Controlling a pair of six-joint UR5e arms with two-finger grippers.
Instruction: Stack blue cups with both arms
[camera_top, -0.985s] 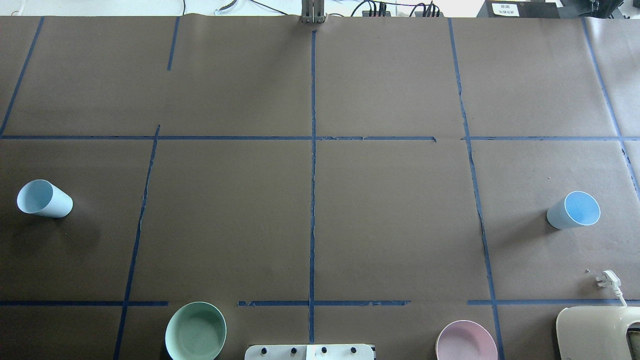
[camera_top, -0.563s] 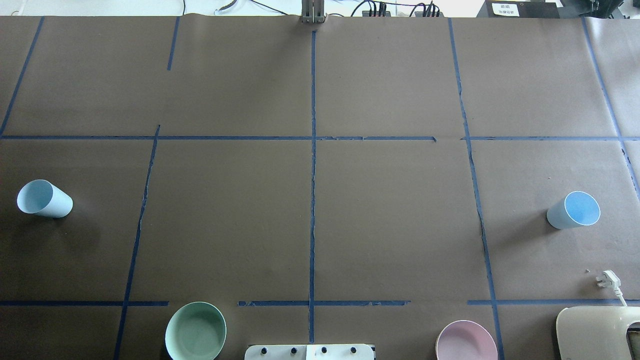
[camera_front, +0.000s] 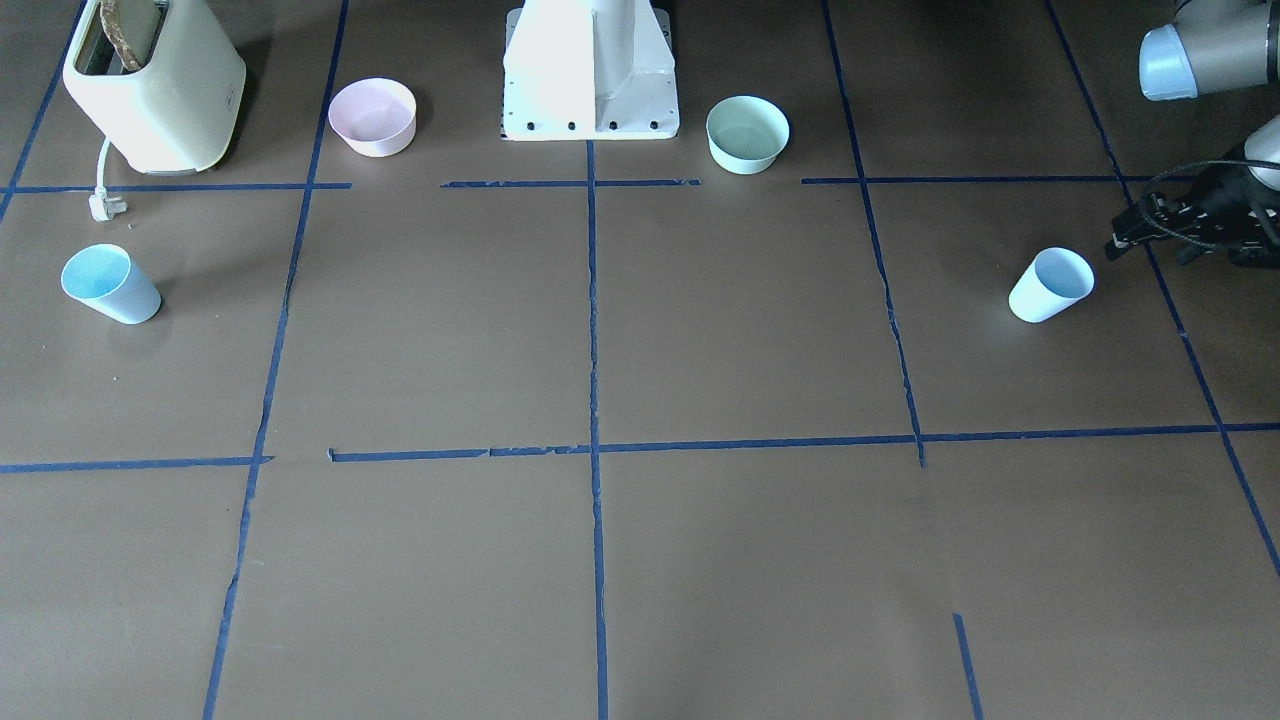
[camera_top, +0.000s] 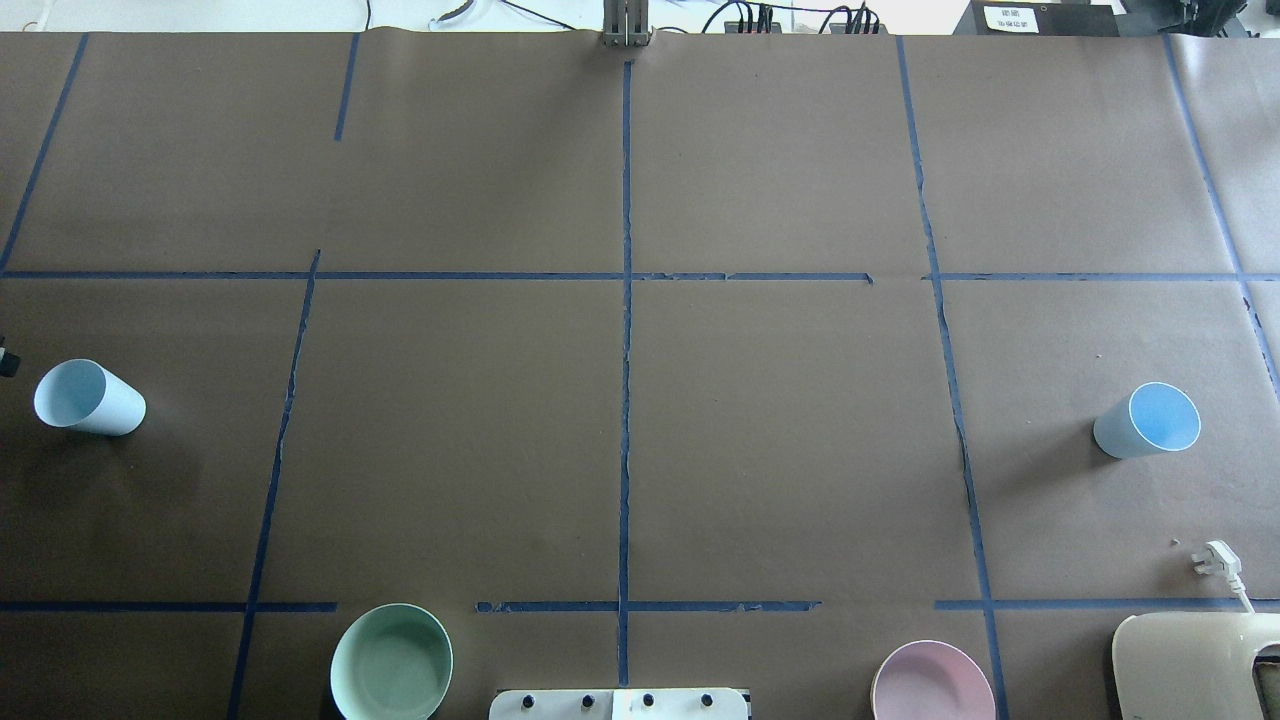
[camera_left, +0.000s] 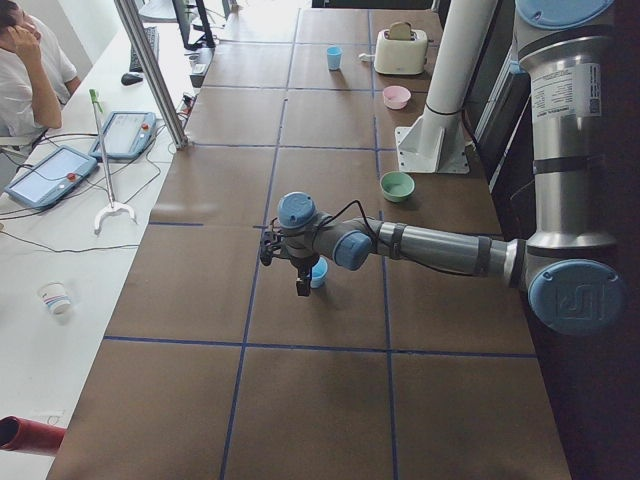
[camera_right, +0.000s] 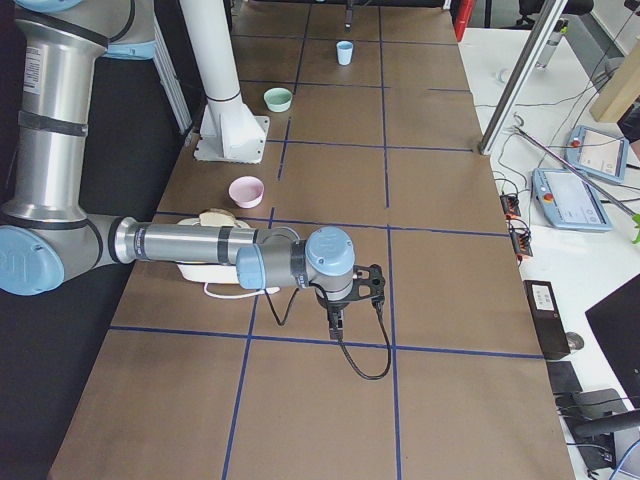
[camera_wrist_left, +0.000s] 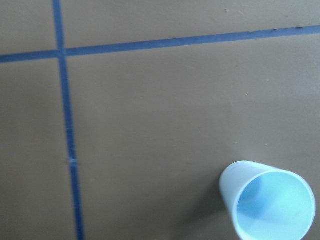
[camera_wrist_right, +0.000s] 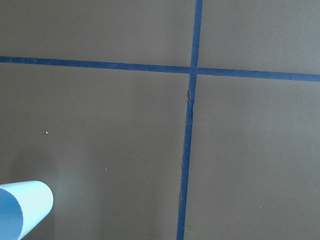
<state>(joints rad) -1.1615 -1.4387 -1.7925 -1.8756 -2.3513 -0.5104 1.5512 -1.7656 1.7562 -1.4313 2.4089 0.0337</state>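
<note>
Bowls: we see a pink bowl (camera_front: 372, 117) and a green bowl (camera_front: 747, 133) upright on the brown surface (camera_front: 750, 330), one on each side of a white pedestal (camera_front: 590, 70).
Toaster: a cream toaster (camera_front: 155, 85) stands near the pink bowl, something brown in its slot.
Plug: we find its white plug (camera_front: 103, 207) lying just beside it.
Tape: blue tape lines (camera_front: 592, 330) cross the surface.

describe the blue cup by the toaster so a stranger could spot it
Find the cream toaster in the corner on the robot's right. Just past its white plug stands an upright light blue cup. Its inside is deeper blue than the other cup across the table, and it is taller and narrower than the pink bowl.
</note>
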